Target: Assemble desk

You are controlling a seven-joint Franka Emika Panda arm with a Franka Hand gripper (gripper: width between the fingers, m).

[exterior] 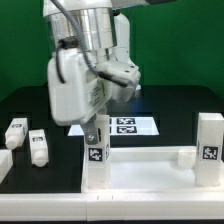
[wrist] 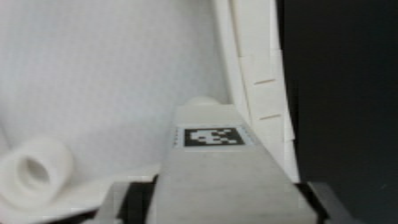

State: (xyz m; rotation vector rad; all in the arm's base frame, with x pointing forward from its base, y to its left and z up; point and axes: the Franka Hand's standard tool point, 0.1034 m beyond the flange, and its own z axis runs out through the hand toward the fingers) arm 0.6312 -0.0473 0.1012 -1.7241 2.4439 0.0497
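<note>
At the top's [exterior: 140,178] corner on the exterior view's left, your tool [exterior: 96,128] grips an upright leg [exterior: 95,152]. A second leg [exterior: 208,140] stands by the opposite end; two loose legs [exterior: 38,146] sit well clear on open worktop [exterior: 30,100].

The desk top [exterior: 150,157] lies at the front of the tabletop [exterior: 30,105]. The corner leg [exterior: 96,150] stands upright at its corner on the exterior view's left, between the fingers [wrist: 134,205]. The end leg [exterior: 209,137] stands at its opposite end. The nearer loose leg [exterior: 38,145] and the farther loose leg [exterior: 17,130] lie side by side, well to the exterior view's left. The marker board [exterior: 128,125] lies behind the desk top.
</note>
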